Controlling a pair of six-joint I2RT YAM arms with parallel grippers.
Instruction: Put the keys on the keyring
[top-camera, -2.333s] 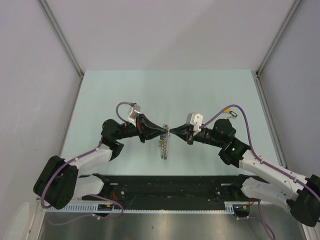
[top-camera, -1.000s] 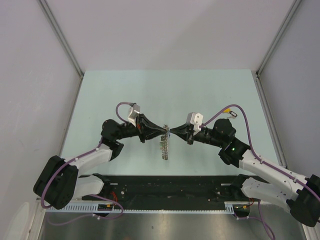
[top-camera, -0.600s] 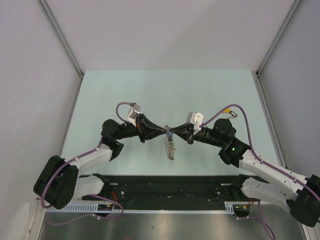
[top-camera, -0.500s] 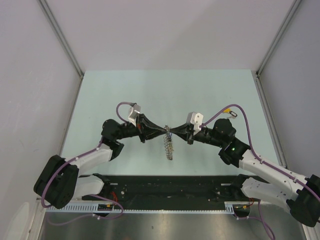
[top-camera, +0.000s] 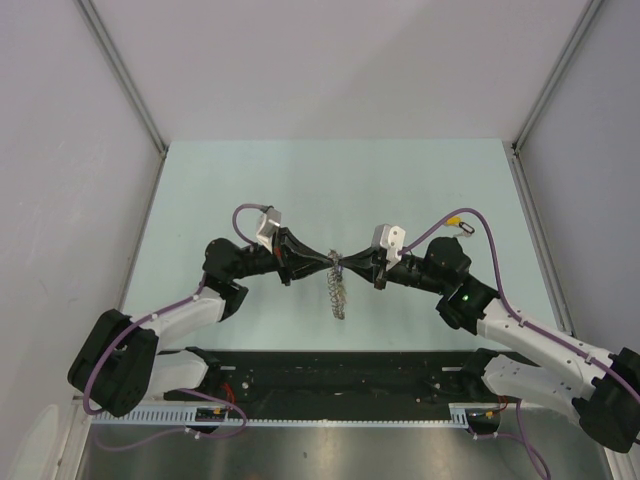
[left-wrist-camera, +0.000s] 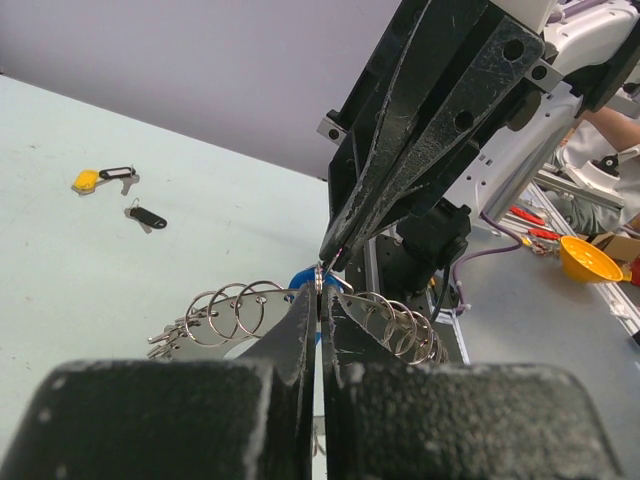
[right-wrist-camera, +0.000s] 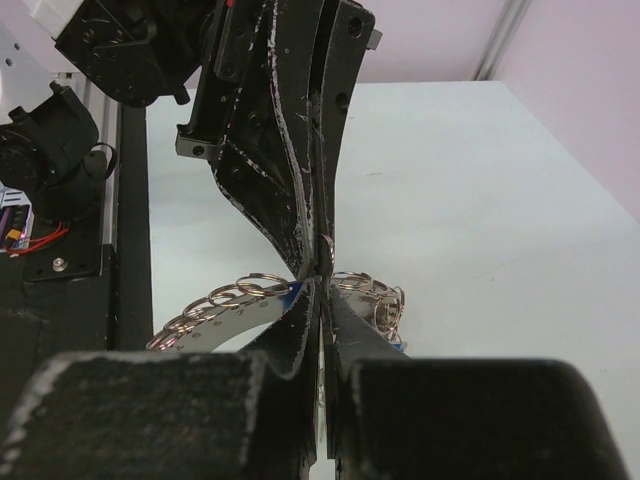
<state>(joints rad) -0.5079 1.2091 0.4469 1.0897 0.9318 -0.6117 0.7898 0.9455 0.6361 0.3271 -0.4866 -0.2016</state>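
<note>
Our left gripper and right gripper meet tip to tip, both clamped on the keyring hanging between them. Only the left wrist view shows clearly a yellow key and a black key lying close together on the table.

White-shelled arms with black joints, purple cables looping past white wrist cameras — scuffed black fingers (a red mark on the left).
</note>
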